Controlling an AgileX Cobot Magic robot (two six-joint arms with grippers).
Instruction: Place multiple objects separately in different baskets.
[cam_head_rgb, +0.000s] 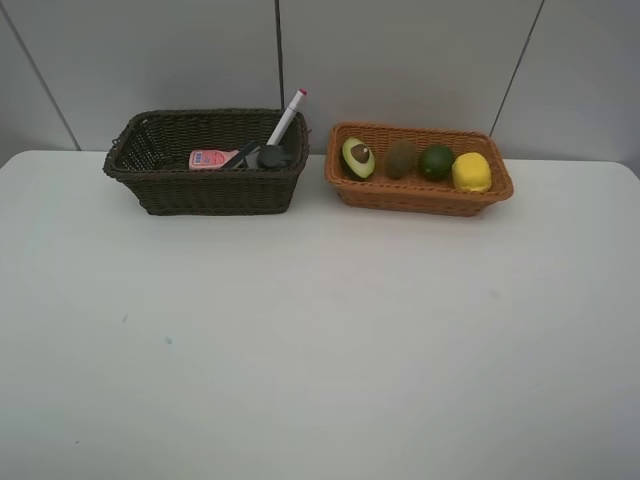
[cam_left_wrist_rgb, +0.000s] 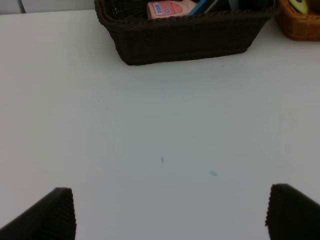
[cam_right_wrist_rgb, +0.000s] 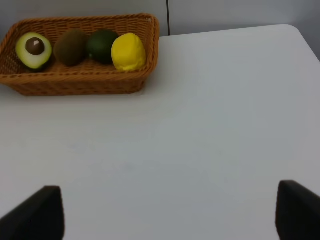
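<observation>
Sitting in the orange-tan basket (cam_head_rgb: 420, 200): avocado (cam_head_rgb: 358, 157), kiwi (cam_head_rgb: 401, 158), green fruit (cam_head_rgb: 436, 162), lemon (cam_head_rgb: 471, 172).

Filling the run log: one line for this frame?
phase: sorted | dark basket: pink bottle, marker | tan basket: avocado, kiwi, green fruit, lemon | both jaws open, empty

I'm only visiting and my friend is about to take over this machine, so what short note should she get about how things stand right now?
Left tool: open, empty, above bare table.
Right tool: open, empty, above bare table.
Dark brown basket: pink bottle, white red-capped marker leaning on the rim, and dark items I cannot tell apart.
Orange-tan basket: halved avocado, kiwi, round green fruit, lemon.
Done: everything visible is sorted.
Left: apparently nothing.
</observation>
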